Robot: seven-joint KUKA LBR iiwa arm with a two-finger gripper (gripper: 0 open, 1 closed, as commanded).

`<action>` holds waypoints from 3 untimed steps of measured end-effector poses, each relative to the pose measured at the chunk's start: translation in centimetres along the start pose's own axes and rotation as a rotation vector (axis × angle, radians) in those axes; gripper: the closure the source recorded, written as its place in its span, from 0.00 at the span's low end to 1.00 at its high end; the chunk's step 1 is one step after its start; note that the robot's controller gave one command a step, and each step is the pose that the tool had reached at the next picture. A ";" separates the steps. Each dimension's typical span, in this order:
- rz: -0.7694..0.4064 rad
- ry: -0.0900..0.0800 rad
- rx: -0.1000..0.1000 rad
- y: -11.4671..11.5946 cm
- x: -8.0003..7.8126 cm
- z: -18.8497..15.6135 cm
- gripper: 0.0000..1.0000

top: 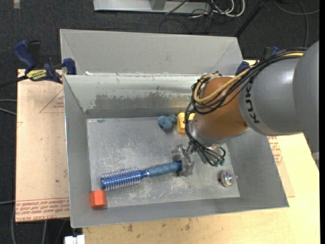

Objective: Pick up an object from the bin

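A blue hairbrush point(137, 175) lies across the bin's front half, bristle head to the left and handle pointing right. My gripper point(183, 162) is down at the floor, right at the end of that handle, and its fingers stand on either side of the handle tip. Whether they press on it I cannot make out. A small silvery round thing point(226, 178) lies just to the right of the gripper.
An orange block point(98, 199) sits in the front left corner. A blue lump point(165, 122) and a yellow piece point(182, 123) lie by the back wall, partly under the arm's orange cover and cables. The back left part of the floor is bare metal.
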State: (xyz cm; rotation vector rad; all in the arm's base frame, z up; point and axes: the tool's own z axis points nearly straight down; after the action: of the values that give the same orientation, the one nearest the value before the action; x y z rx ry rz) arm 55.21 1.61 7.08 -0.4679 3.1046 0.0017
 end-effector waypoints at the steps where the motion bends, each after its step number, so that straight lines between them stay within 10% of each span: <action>1: -0.027 -0.007 0.003 2.2 5.2 -15.8 1.00; 2: -0.027 0.000 0.000 2.2 5.3 -15.3 0.00; 3: -0.308 0.006 -0.003 2.3 2.8 0.2 0.00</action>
State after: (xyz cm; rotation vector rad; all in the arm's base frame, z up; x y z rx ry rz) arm 51.85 2.93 6.92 -0.9404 3.0019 0.0040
